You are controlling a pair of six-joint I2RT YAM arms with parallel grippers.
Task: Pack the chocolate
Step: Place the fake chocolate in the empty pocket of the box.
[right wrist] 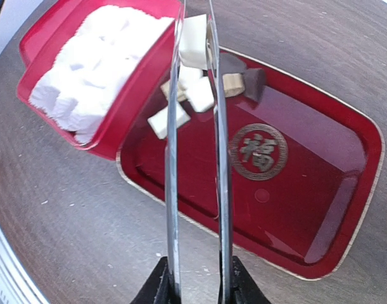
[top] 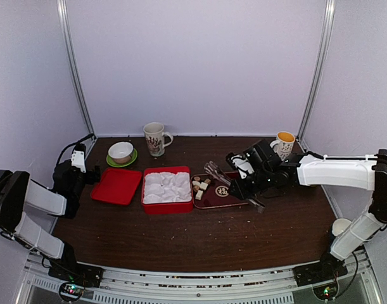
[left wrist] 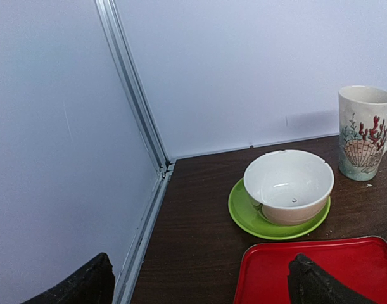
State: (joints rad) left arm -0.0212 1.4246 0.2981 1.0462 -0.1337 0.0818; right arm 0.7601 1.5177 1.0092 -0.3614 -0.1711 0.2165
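My right gripper (right wrist: 196, 282) is shut on a pair of metal tongs (right wrist: 173, 158). The tong tips pinch one cream-white cube of chocolate (right wrist: 194, 41), held by the back right corner of the red box (right wrist: 133, 101). The box holds a white moulded insert (right wrist: 92, 69). More chocolate (right wrist: 199, 95), white cubes and brown lumps, lies at the box end of the dark red tray (right wrist: 307, 190). From above, the tongs (top: 215, 171) reach over those pieces (top: 201, 185). My left gripper (left wrist: 199, 285) stands open and empty at the far left, one finger over the red lid (left wrist: 275, 272).
A white bowl (left wrist: 288, 187) on a green saucer (left wrist: 244, 212) and a shell-patterned mug (left wrist: 364, 133) stand behind the lid. A second cup (top: 284, 144) stands at the back right, behind my right arm. A small white cup (top: 341, 226) sits off the table's right edge.
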